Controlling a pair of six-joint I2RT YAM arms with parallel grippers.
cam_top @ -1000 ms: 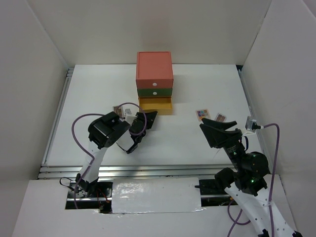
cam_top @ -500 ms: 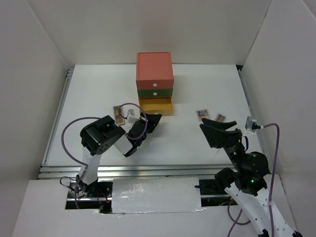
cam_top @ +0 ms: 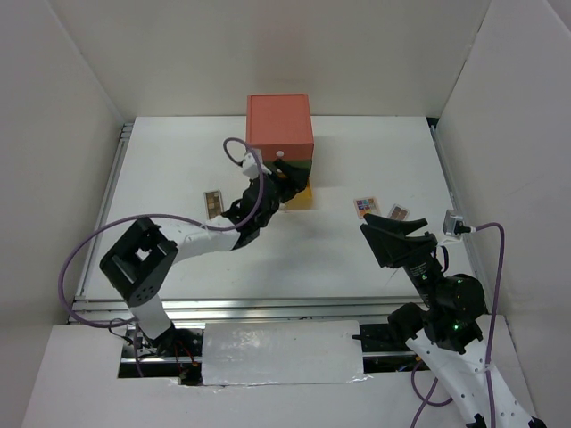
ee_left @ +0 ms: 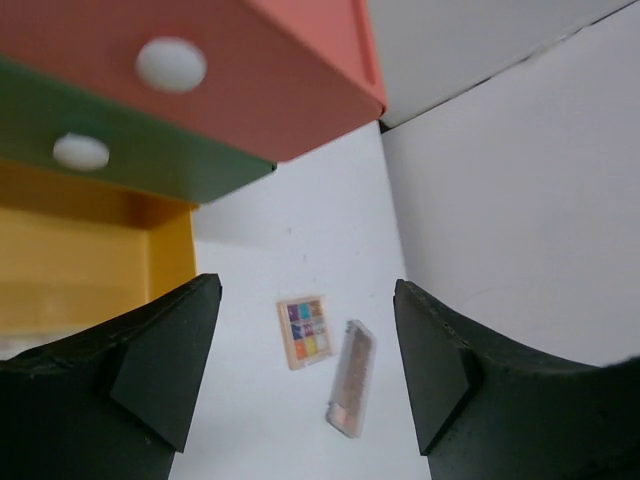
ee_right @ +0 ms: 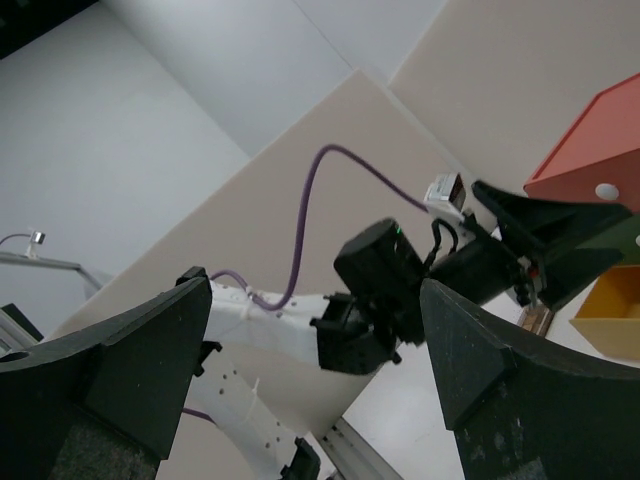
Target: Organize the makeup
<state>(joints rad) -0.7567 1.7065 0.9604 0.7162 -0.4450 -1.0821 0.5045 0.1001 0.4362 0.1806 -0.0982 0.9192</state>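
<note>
My left gripper (cam_top: pixel 290 181) hangs open at the front of the pulled-out yellow drawer (ee_left: pixel 80 260), with nothing between its fingers (ee_left: pixel 180 350). Past them, in the left wrist view, a multicolour palette (ee_left: pixel 305 332) and a pinkish palette in a clear case (ee_left: pixel 351 378) lie on the white table. From above, those two palettes (cam_top: pixel 365 206) (cam_top: pixel 398 212) lie just beyond my right gripper (cam_top: pixel 393 230), which is open, empty and raised off the table. A brown palette (cam_top: pixel 214 203) lies left of the left arm. What is inside the drawer is hidden.
The stacked drawer box (cam_top: pixel 279 122) stands at the back centre, with its red (ee_left: pixel 200 70) and green (ee_left: pixel 130 150) drawers shut. White walls enclose the table (cam_top: pixel 178 160) on three sides. A purple cable (cam_top: pixel 234 147) loops above the left wrist.
The left arm has lifted its gripper near the open yellow drawer, and its jaws have gone from shut to wide apart. The right arm has not moved.
</note>
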